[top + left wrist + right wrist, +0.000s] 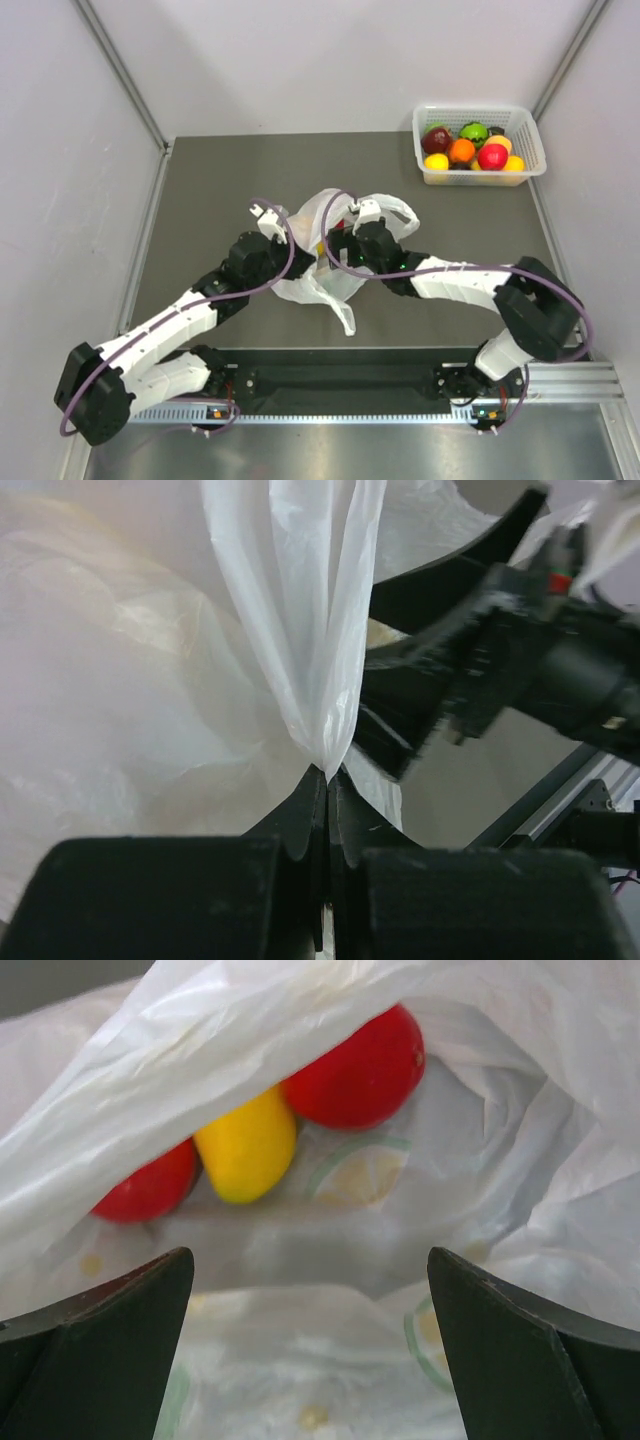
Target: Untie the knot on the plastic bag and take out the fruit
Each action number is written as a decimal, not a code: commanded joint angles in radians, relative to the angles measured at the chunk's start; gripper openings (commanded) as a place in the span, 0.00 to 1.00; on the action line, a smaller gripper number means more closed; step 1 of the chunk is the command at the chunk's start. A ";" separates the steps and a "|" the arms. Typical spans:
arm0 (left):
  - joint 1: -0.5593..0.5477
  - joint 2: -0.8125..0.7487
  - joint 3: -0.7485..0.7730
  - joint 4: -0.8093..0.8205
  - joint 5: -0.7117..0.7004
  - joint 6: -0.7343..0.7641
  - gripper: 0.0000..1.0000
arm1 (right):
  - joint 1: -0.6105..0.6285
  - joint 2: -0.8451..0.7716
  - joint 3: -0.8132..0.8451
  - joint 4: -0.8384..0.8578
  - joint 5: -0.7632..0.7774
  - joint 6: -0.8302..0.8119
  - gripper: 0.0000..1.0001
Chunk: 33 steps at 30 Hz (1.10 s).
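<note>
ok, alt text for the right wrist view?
Inside the open plastic bag lie a red fruit, a yellow oblong fruit and a second red fruit, under a fold. The right gripper is open, fingers at both bottom corners.

The 2 arms are seen in the top view reaching from the bottom of the frame toward its centre. The left arm (170, 325) is stretched diagonally up from the lower left. The left gripper (266, 211) (327, 780) is clamped, jaws pressed together on a fold of the plastic bag (310, 630). The right arm (460, 280) is bent in from the lower right. The right gripper (366, 210) (308, 1260) is held spread wide, its 2 fingers (110, 1330) filling the lower corners of the wrist view.
</note>
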State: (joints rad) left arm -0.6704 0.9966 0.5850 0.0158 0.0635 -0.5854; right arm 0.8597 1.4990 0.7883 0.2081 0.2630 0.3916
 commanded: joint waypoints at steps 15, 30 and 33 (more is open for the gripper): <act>-0.001 0.060 0.039 0.111 0.108 0.013 0.00 | -0.091 0.480 0.422 0.133 0.156 0.224 1.00; -0.001 0.112 -0.042 0.200 0.196 -0.031 0.00 | -0.169 0.681 0.632 0.070 0.055 0.300 0.99; -0.001 0.102 -0.050 0.197 0.194 -0.028 0.00 | -0.179 0.661 0.608 0.125 0.012 0.297 0.84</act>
State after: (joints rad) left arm -0.6685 1.1107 0.5484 0.1551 0.2085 -0.6048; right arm 0.7006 2.1578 1.3712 0.2695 0.3172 0.6674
